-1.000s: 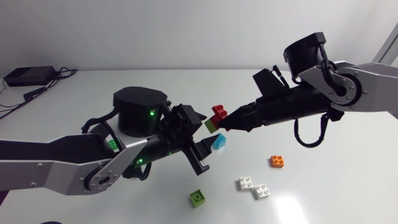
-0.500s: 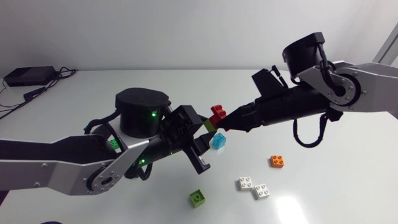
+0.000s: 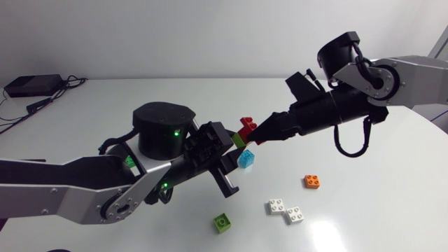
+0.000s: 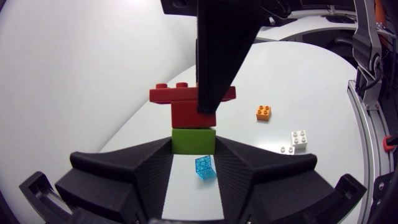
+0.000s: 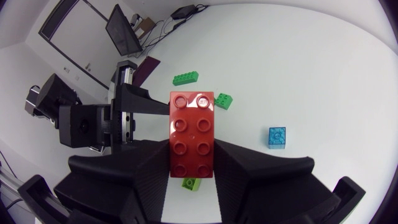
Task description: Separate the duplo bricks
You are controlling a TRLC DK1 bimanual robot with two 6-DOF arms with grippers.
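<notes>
A small stack hangs above the table between my two grippers: a green brick [image 3: 239, 141] with two red bricks [image 3: 246, 127] on it. In the left wrist view the green brick [image 4: 193, 139] sits between the fingers of my left gripper [image 4: 193, 148], which is shut on it. The red bricks stand ahead of it, under a black finger [image 4: 217, 50] of my other arm. My right gripper [image 5: 191, 158] is shut on the red bricks [image 5: 191, 130], coming in from the right [image 3: 255, 134]. My left gripper [image 3: 229, 145] meets it from the left.
On the table under the stack lies a clear blue brick [image 3: 246, 159]. An orange brick [image 3: 312, 181], two white bricks [image 3: 277, 206] and a green brick [image 3: 222, 222] lie nearer the front. Another green brick [image 5: 185, 78] lies behind my left arm.
My left gripper has shut on the green brick. The right arm has turned slightly with the red bricks.
</notes>
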